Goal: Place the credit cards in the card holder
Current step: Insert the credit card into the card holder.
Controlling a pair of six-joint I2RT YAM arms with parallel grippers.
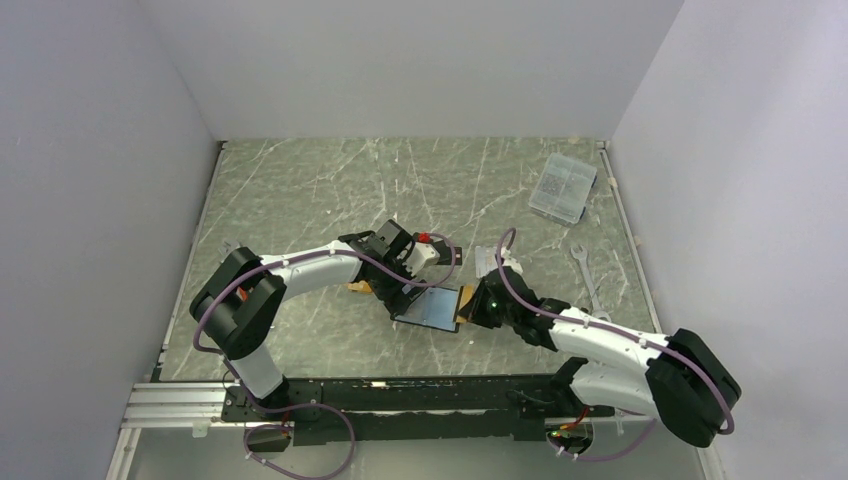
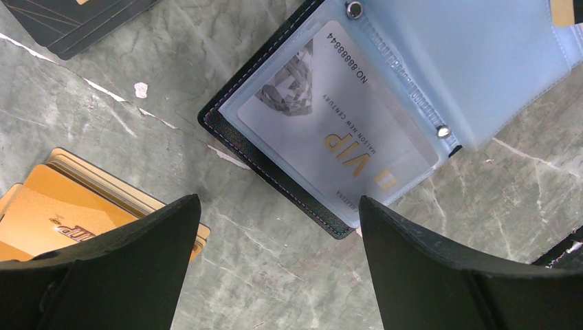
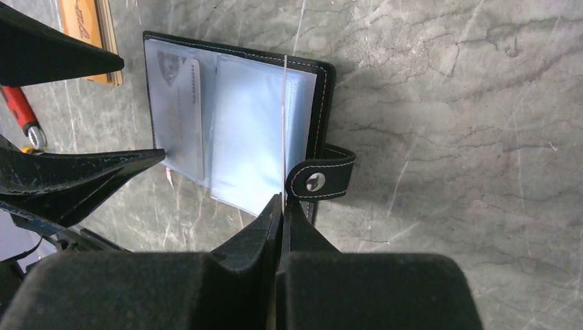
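Observation:
The card holder (image 1: 432, 308) lies open on the table, its light blue lining (image 2: 481, 69) facing up and its snap tab (image 3: 323, 175) sticking out. A silver-grey VIP credit card (image 2: 337, 117) sits in its left sleeve (image 3: 180, 110). My right gripper (image 3: 282, 199) is shut on an orange-gold card (image 1: 465, 300), seen edge-on as a thin line (image 3: 283, 124) standing over the holder's right side. My left gripper (image 2: 278, 206) is open and holds nothing, low over the table at the holder's left corner. More orange-gold cards (image 2: 62, 213) and black cards (image 2: 75, 20) lie beside it.
A clear plastic box (image 1: 563, 187) sits at the back right. A wrench (image 1: 585, 270) lies near the right edge. A red-handled tool (image 3: 20, 113) rests by the left arm's wrist. The left arm's fingers (image 3: 75, 172) reach close to the holder's left edge.

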